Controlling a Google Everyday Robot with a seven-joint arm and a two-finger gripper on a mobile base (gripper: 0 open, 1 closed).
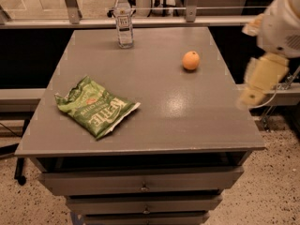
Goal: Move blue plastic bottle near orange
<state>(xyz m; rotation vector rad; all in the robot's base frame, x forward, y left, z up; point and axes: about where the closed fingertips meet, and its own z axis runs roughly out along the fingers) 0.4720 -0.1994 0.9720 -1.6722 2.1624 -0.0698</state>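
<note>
The arm (283, 27) stands off the right edge of the counter (197, 125). Its white upper housing sits high beside the far right corner, and a cream-coloured link angles downward and inward from it. The claw (252, 92) hangs at the lower end of that link, just outside the right edge at about mid-depth, apart from the counter and from every item on it. It is open. The blue plastic bottle (123, 22) stands upright near the far edge, left of centre, with its white cap on. The orange (191, 60) rests toward the far right corner, well apart from the bottle and nearer the claw. A green chip bag (96, 108) lies flat toward the near left corner, off the line between bottle and orange. The counter top is grey with a dull sheen. Drawers (140, 183) sit below its near edge. A metal rail (154, 21) runs behind the far edge, and the floor (276, 196) is speckled.
</note>
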